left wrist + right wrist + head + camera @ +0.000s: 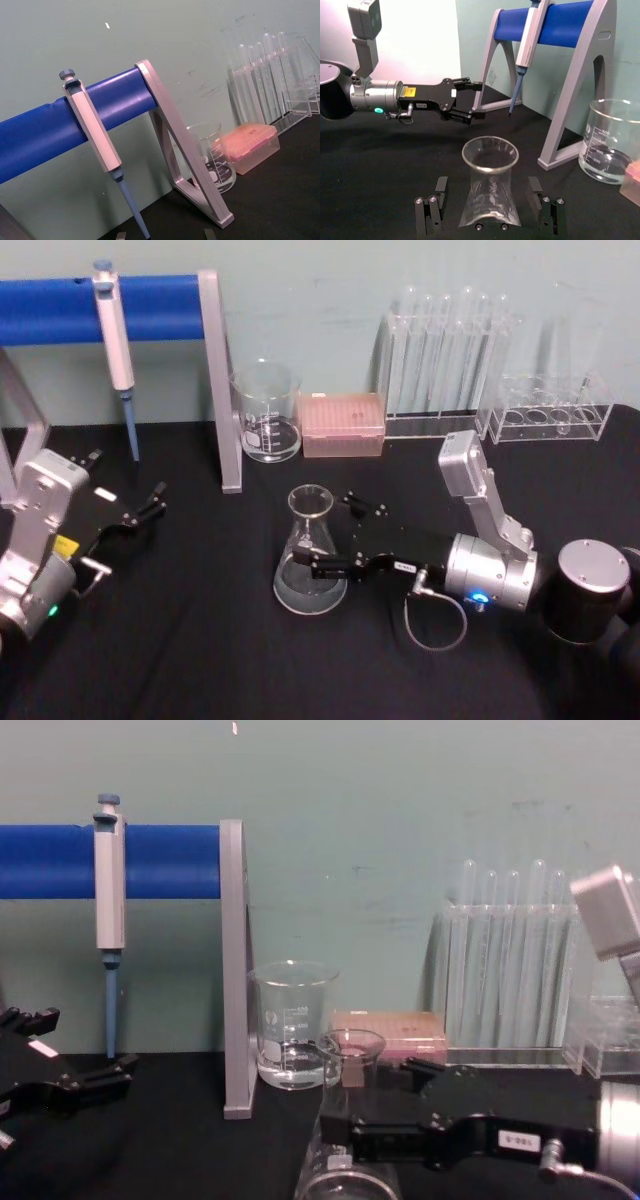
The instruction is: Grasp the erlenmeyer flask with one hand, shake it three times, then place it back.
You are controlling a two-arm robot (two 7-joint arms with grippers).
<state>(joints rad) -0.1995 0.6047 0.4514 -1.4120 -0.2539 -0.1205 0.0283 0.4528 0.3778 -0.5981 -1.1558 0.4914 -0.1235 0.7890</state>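
Observation:
The erlenmeyer flask (308, 540) stands upright on the black table, slightly left of centre, with a little clear liquid in its base. My right gripper (325, 530) reaches in from the right and is open, one finger on each side of the flask's lower body. In the right wrist view the flask (490, 200) sits between the two fingers (440, 186) with a gap on each side. From the chest view the flask (350, 1055) is partly behind the right gripper (375, 1100). My left gripper (155, 502) rests open at the table's left, away from the flask.
A glass beaker (268, 415) and a pink tip box (343, 425) stand behind the flask. Test tube racks (445, 360) line the back right. A pipette (115, 340) hangs on a blue bar stand whose grey leg (222, 390) is left of the beaker.

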